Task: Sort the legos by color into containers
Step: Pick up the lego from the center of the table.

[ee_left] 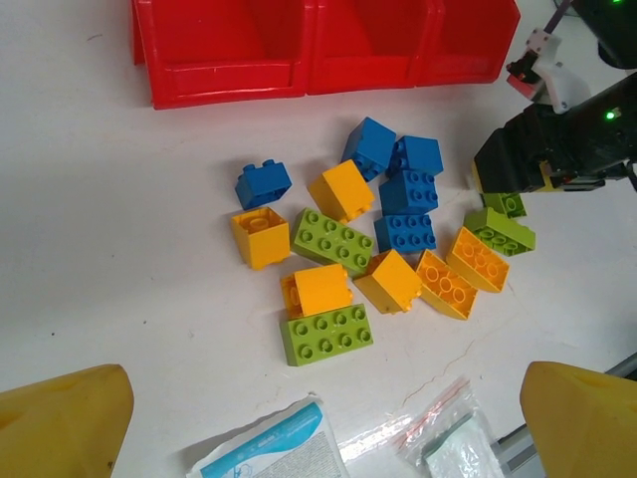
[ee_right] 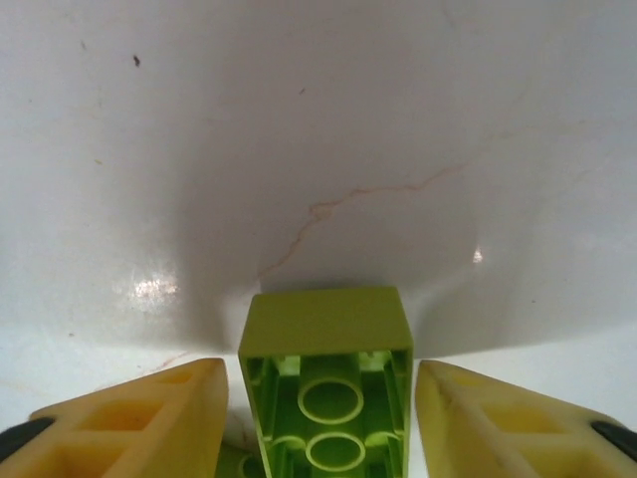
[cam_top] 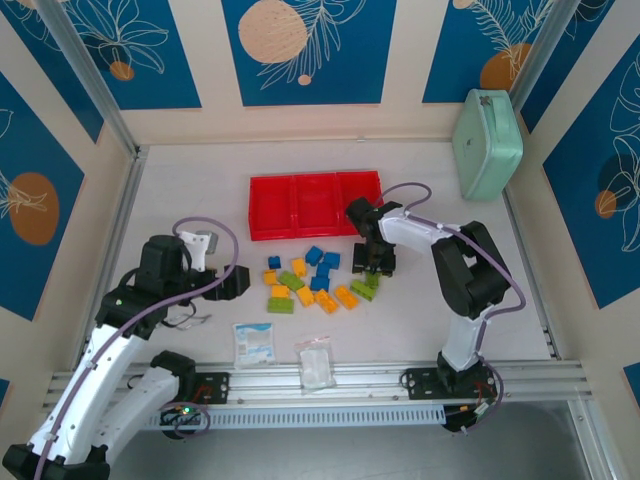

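Legos point(ee_left: 403, 232): yellow, blue and lime, loose pile, centre of top view.
Left gripper point(ee_left: 320, 428): left of pile, jaws wide apart, holding nothing.
Right gripper point(ee_right: 323, 418): pile's right edge, jaws narrowed around lime brick point(ee_right: 326, 339); contact cannot be told.
Containers point(cam_top: 270, 232): red tray, just above pile.

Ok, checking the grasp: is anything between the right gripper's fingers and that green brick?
Part of another green brick is, on the left. The green brick sits between the right gripper's fingers, with a bare gap on the right only.

light: bright, even, cast from overhead | shadow: soft patch thrown on table point(ee_right: 299, 119) around lime brick point(ee_right: 325, 324) | glare: two small spots noted there | focus: near edges softened
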Available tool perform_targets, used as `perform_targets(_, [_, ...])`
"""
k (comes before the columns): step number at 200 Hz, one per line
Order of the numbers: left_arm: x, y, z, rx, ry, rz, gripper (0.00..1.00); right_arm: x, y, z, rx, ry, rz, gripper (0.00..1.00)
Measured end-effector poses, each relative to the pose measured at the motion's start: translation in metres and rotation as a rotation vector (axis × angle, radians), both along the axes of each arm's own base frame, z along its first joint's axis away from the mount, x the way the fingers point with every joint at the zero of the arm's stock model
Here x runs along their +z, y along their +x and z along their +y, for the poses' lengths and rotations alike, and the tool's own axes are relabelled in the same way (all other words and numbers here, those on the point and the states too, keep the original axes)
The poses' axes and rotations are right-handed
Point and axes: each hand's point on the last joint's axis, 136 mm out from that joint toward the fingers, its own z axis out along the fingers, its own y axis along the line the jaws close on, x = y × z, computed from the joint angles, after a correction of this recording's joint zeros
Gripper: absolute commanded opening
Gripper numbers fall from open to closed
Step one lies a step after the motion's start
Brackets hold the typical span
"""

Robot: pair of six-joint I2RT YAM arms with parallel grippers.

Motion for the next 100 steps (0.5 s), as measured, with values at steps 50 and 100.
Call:
perform_targets(50, [-0.002,0.001,-0.001,-0.002,-0.001,0.002,0.99,-0.004,0.0,0.0,0.035,-0.025,0.003,0.35])
perform_targets(100, [-0.003,0.001,-0.001,-0.002,-0.001,0.003,0.99,0.01,0.006,0.004,0.075,-0.049,-0.034,0.23])
